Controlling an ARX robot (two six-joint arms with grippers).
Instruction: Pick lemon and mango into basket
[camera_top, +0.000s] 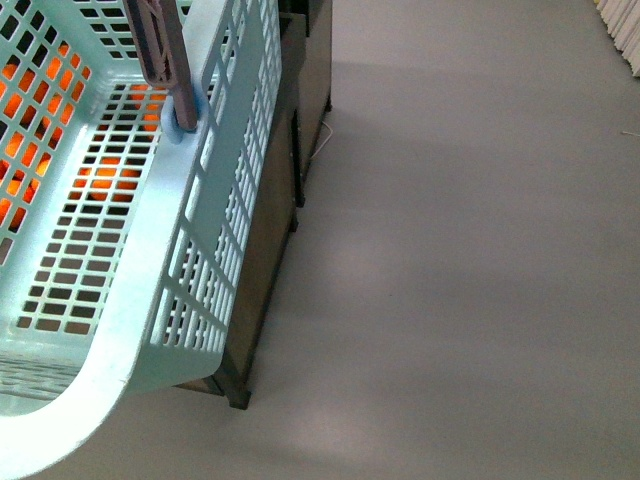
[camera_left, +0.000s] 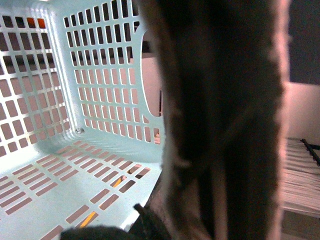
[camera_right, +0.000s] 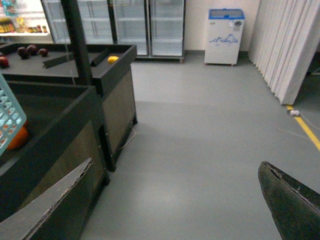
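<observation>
**Basket bare, right gripper spread and waiting to reach for the lemon**

The basket (camera_top: 150, 260) is filling the left side of the front view, with its brown handle (camera_top: 160, 50) crossing the top edge. The left wrist view is showing its slotted floor bare, so I am judging that neither fruit is in yet. The right gripper (camera_right: 176, 165) is hanging with fingers spread wide and nothing between them, over grey floor (camera_right: 210, 115) beside the dark stand (camera_right: 115, 95). The left gripper (camera_left: 220, 125) is appearing only as dark fingers at the bottom edge; I cannot tell whether it is spread or closed. The lemon (camera_right: 113, 59), as I am taking the small yellow fruit to be, is lying on the stand in the upper left of the right wrist view, well apart from the gripper. Dark red fruits (camera_right: 27, 50) are sitting further left, too small to name as the mango. A good reach is going over the stand's rim with fingers spread, straddling the lemon's short side, then closing gently so the smooth skin is not slipping out
</observation>
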